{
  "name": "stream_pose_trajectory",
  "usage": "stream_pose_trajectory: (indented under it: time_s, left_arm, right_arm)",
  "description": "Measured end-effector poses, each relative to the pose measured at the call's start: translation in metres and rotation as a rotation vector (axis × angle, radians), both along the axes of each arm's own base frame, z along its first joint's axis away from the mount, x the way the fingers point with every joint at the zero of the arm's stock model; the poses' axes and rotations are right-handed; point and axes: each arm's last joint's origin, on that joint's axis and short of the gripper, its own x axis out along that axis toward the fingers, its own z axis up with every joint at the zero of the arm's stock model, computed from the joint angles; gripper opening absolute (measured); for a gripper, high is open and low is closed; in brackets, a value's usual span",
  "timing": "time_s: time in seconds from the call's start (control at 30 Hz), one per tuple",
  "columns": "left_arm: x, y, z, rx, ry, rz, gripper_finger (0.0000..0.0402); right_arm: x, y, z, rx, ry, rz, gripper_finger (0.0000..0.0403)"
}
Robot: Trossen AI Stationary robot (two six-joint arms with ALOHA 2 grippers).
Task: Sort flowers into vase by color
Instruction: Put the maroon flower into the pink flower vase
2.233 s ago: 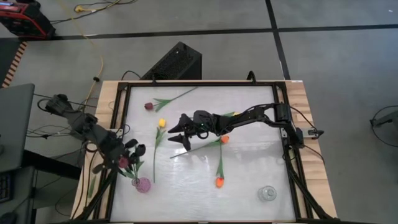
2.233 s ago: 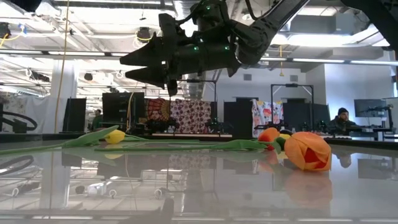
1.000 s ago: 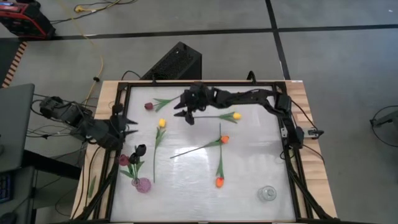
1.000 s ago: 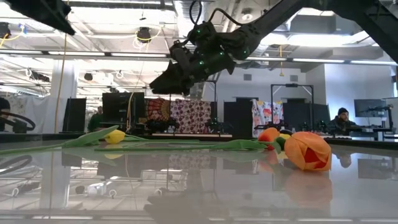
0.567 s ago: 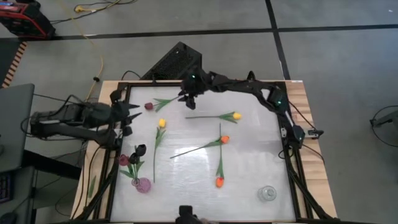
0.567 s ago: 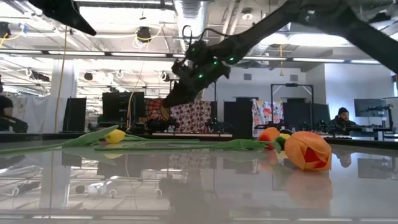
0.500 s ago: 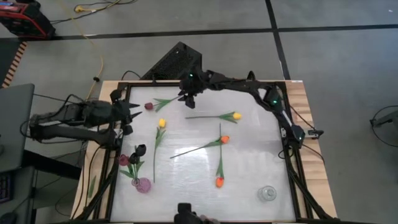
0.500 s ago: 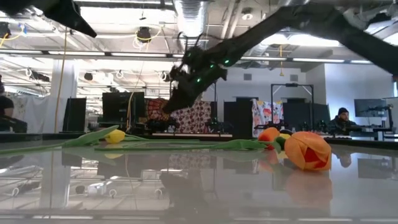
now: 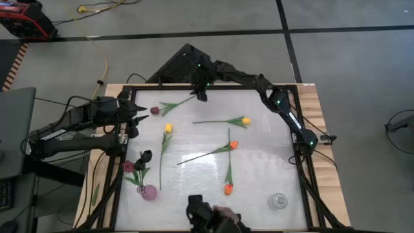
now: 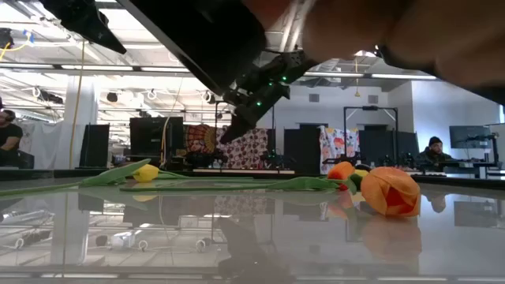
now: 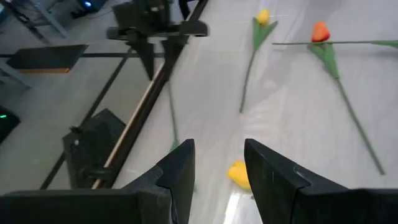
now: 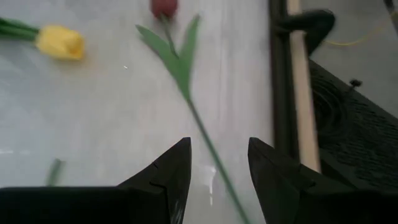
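Observation:
My right gripper (image 9: 200,96) (image 12: 217,165) hangs open at the table's far edge, above the stem end (image 12: 208,149) of a maroon tulip (image 9: 154,110) that lies flat. My left gripper (image 9: 134,118) (image 11: 217,168) is open above the table's left rim. Its wrist view shows a yellow tulip (image 11: 239,174) lying below, between its fingers. That yellow tulip (image 9: 168,128), another yellow one (image 9: 246,120) and two orange ones (image 9: 233,145) (image 9: 228,189) lie flat on the white table. Three dark tulips (image 9: 143,156) stand with their stems in a pink vase (image 9: 149,192).
A clear glass vase (image 9: 278,201) stands at the near right corner. A black box (image 9: 181,65) sits on the floor behind the far edge. A person's hand with a dark object (image 9: 213,219) reaches in at the near edge and blocks the upper low view (image 10: 205,31).
My right gripper has moved from the table's middle toward the far edge, stopping over the maroon tulip's stem. My left gripper has moved from beside the pink vase toward the far edge, along the left rim. A hand with a dark object has come in at the near edge.

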Motion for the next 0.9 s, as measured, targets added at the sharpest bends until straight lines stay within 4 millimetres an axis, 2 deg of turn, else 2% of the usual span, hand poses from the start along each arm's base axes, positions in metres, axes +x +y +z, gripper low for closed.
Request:
stream_pose_trajectory:
  time_s: [0.17,0.33,0.63,0.9]
  left_arm:
    - [0.006,0.002,-0.001,-0.013,0.008,-0.011,0.0129]
    - [0.016,0.005,-0.002,0.001,0.026,-0.027,0.0129]
    - [0.035,0.015,-0.012,-0.043,0.113,-0.017,0.0129]
    - [0.026,0.021,-0.008,-0.016,0.055,0.078,0.0129]
  right_arm:
    - [-0.013,-0.022,-0.024,-0.047,0.04,0.061,0.0185]
    - [-0.02,-0.035,-0.043,-0.032,0.069,0.054,0.0185]
    - [-0.024,-0.038,-0.044,0.005,0.075,0.045,0.0185]
    - [-0.024,-0.038,-0.044,0.02,0.072,0.041,0.0185]
